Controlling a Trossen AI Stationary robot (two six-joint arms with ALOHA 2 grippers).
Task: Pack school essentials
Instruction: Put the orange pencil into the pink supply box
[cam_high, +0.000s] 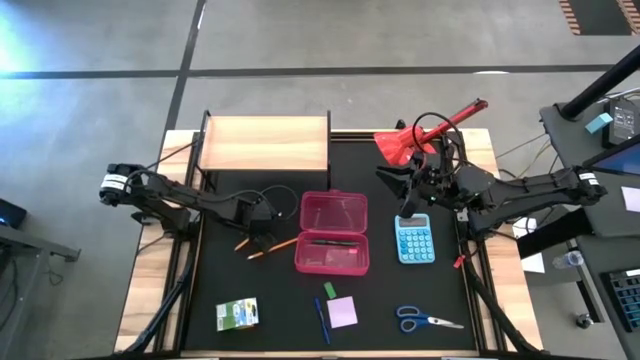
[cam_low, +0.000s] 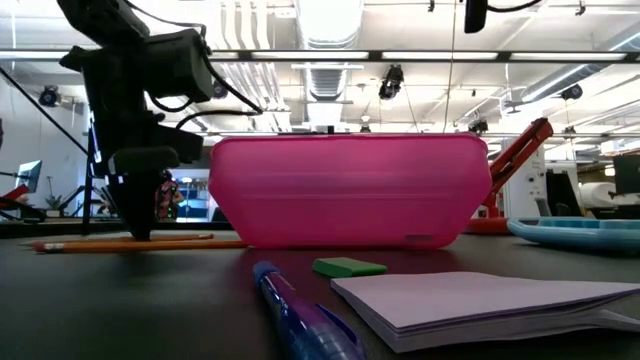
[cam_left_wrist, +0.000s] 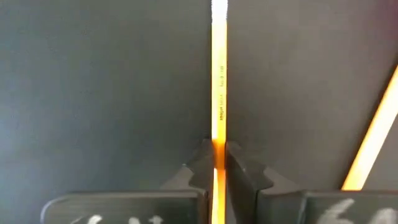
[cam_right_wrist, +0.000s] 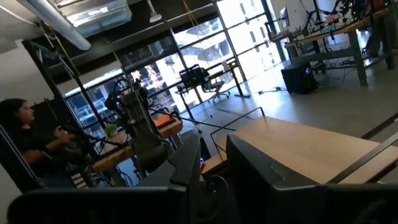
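Left gripper (cam_left_wrist: 217, 163) pinches 1 orange pencil (cam_left_wrist: 219, 93), seemingly on the mat.

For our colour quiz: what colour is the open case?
Pink case, clearest in the high view.

Pencil case (cam_high: 332, 233) at table centre; two pencils (cam_high: 262, 246) just left of it, calculator (cam_high: 413, 240) just right; sticky-note pad (cam_high: 342, 311) and scissors (cam_high: 428, 320) in front, wooden box (cam_high: 265, 143) behind
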